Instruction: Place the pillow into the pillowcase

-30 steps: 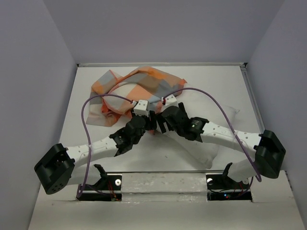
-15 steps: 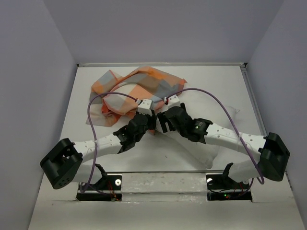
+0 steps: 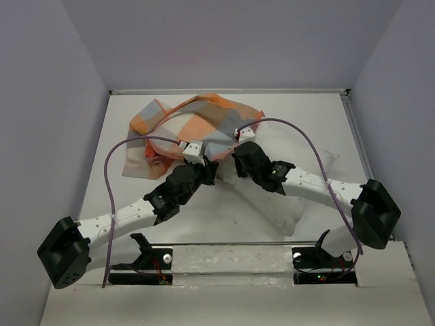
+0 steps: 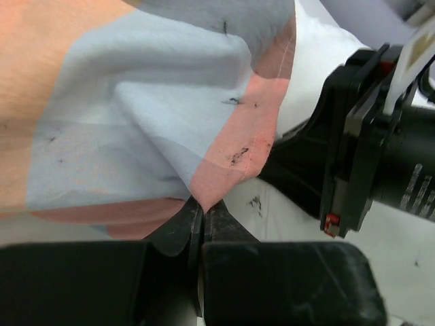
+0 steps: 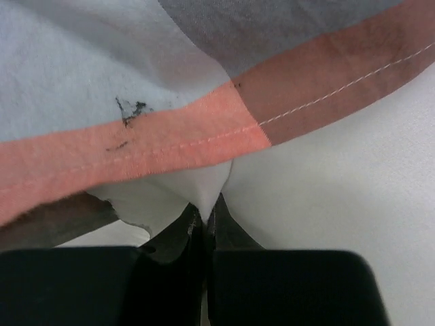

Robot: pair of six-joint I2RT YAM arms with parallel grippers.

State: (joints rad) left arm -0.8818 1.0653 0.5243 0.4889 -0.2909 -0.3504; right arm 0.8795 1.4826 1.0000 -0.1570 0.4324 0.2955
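1. Underneath: table (image 3: 306,115), white, bearing all below.
2. Pillow (image 3: 289,212): plain white and plump. Far-left end inside the case, near-right end bare on the table. Long axis judged diagonal, far left to near right. Likely light and soft, yielding under a pinch. Best taken by a seamed edge or corner, not the belly.
3. Case (image 3: 211,115): orange, grey-blue and cream checks, rumpled over the pillow's far end. Mouth turned toward the arms, hem lying across the white. Thin and limp, apt to bunch and slip. Best gripped on the stitched hem, at both sides of the mouth.
4. Left gripper (image 4: 202,209): closed tight on the orange hem, a fold of case pinched between the tips.
5. Right gripper (image 5: 207,207): closed on a peak of white cloth just under the hem, seemingly pillow. Just beside the left gripper.
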